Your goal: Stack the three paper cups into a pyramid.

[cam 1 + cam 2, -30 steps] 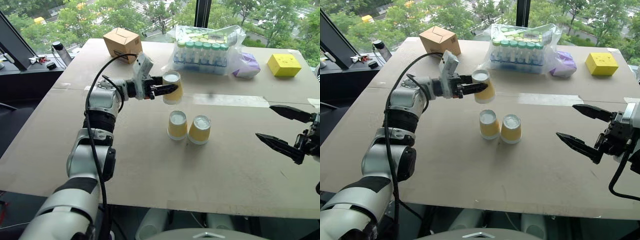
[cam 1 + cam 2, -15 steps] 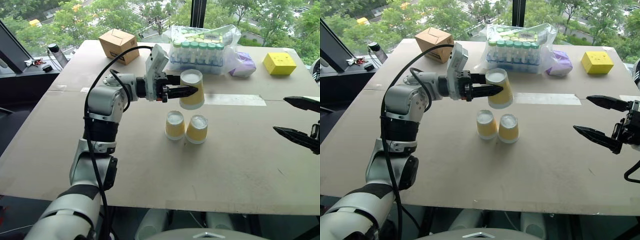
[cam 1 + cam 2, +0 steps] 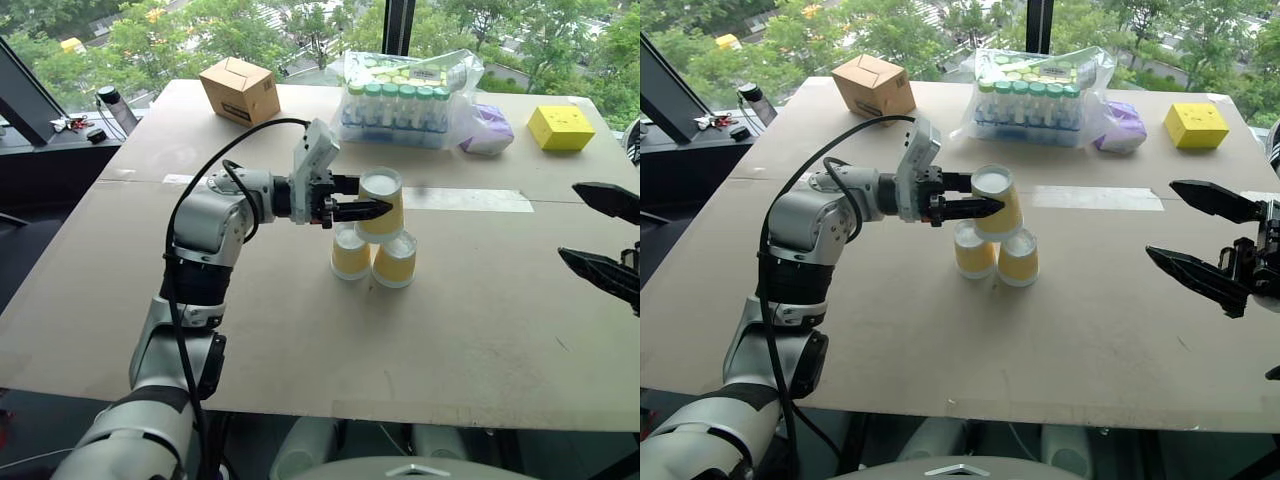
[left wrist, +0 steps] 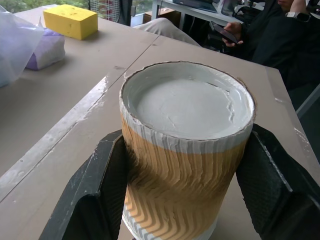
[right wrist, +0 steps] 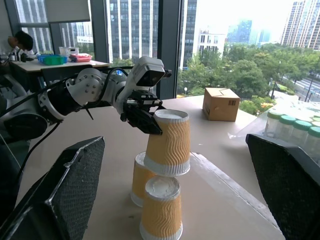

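On the pale brown board table point(image 3: 470, 330), 2 small yellow-orange ribbed paper cups stand upside down and touching side by side: the left base cup point(image 3: 349, 254) and the right base cup point(image 3: 395, 262), white bases up. The left end effector point(image 3: 372, 208) has its 2 black fingers clamped on the sides of a third identical ribbed paper cup point(image 3: 381, 205), also inverted, holding it right above the gap between the 2 base cups. In the right wrist view its white rim sits at the level of their tops and leans slightly (whether it actually rests on them cannot be told). The left wrist view shows a black finger point(image 4: 95, 200) pressed against each side of the held cup.

The right end effector point(image 3: 1205, 240) hangs well to the right of the cups, above the table, its 2 fingers spread wide with nothing between them.

Along the far edge of the table sit a brown cardboard box point(image 3: 239, 89), a clear plastic bag of green-capped bottles point(image 3: 410, 95), a purple packet point(image 3: 493, 132) and a yellow block point(image 3: 565, 127).
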